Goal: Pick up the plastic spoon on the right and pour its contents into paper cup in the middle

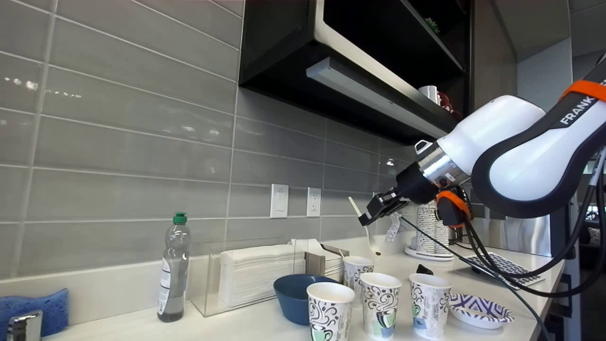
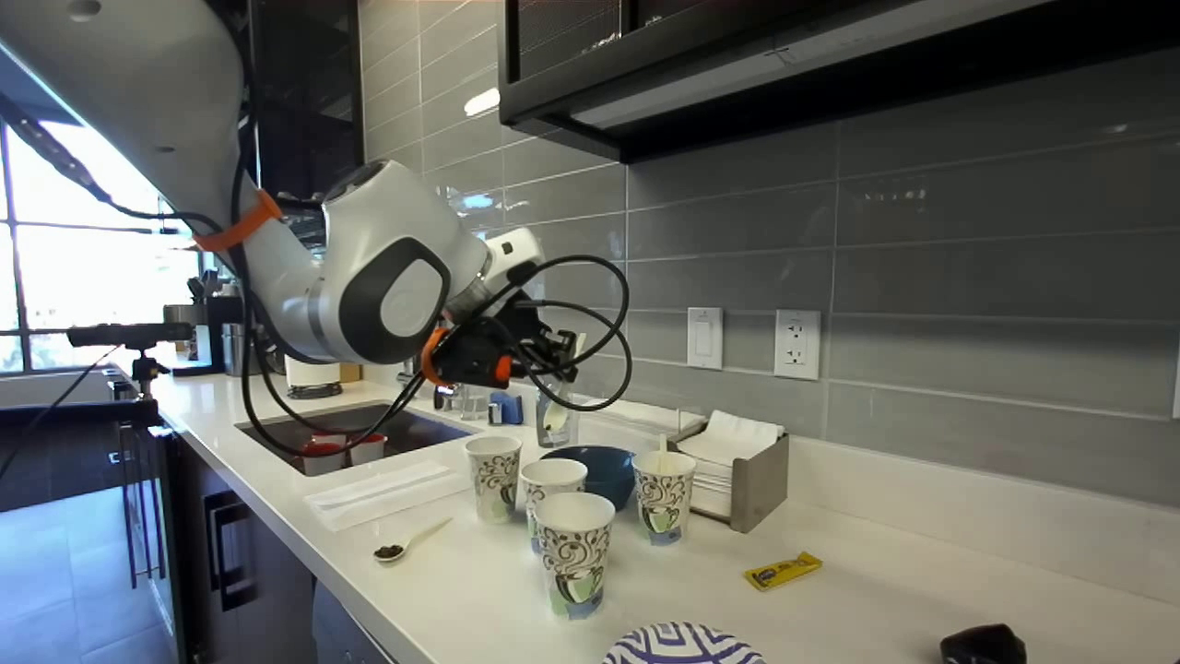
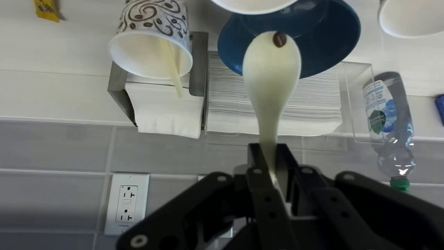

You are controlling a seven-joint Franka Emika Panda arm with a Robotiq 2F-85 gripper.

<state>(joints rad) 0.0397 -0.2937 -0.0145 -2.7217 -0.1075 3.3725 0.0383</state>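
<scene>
My gripper is shut on the handle of a pale plastic spoon, held in the air with its bowl hanging down. In the wrist view the gripper pinches the spoon; one coffee bean sticks near its tip. The middle paper cup stands upright between two alike cups. It also shows, partly hidden, in an exterior view; its rim is cut off in the wrist view. The spoon is apart from the cups. Cup insides are mostly hidden.
A dark blue bowl stands beside the cups. Behind are a cup with a stirrer, napkins and a soap bottle. Another spoon with dark contents lies near the counter edge. A patterned paper bowl and overhead cabinet flank.
</scene>
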